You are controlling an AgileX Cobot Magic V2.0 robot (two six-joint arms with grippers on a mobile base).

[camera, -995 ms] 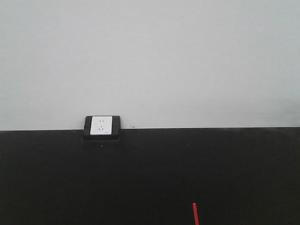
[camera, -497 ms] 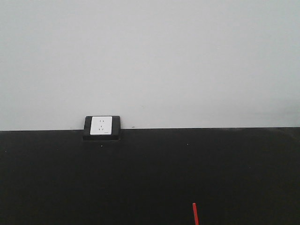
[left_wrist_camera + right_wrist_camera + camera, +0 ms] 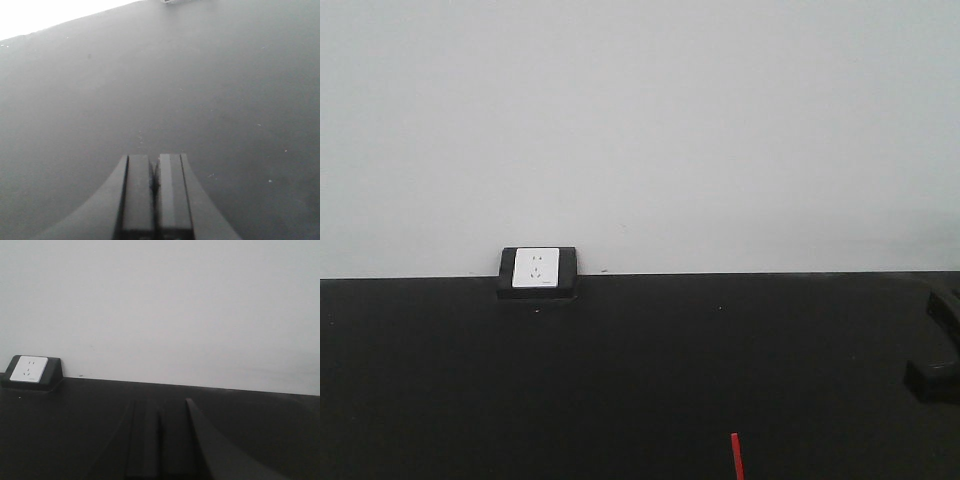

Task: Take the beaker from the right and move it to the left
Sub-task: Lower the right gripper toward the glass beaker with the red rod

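Poking up at the bottom edge of the front view, right of centre, was the tip of a red rod (image 3: 736, 456). That tip was the only sign of the beaker, whose glass lay below the frame and could not be seen. The beaker thus seemed to stand on the near part of the black table (image 3: 620, 380), toward the right side, not yet picked up.

Neither wrist view showed the beaker. The right gripper (image 3: 160, 407) was held level and looked across the table toward the white wall (image 3: 640, 120) and the socket (image 3: 537, 268) at its foot. Its two fingers appeared pressed together with nothing between them, though the view was dark. Aimed that high, it probably could not see the beaker beneath it, and it would need to open before closing around the glass. A dark shape (image 3: 932, 381) at the right edge of the front view was likely part of that arm.

The left gripper (image 3: 155, 162) hung over bare table, clenched on nothing, probably parked clear of the spot where the beaker was meant to go.
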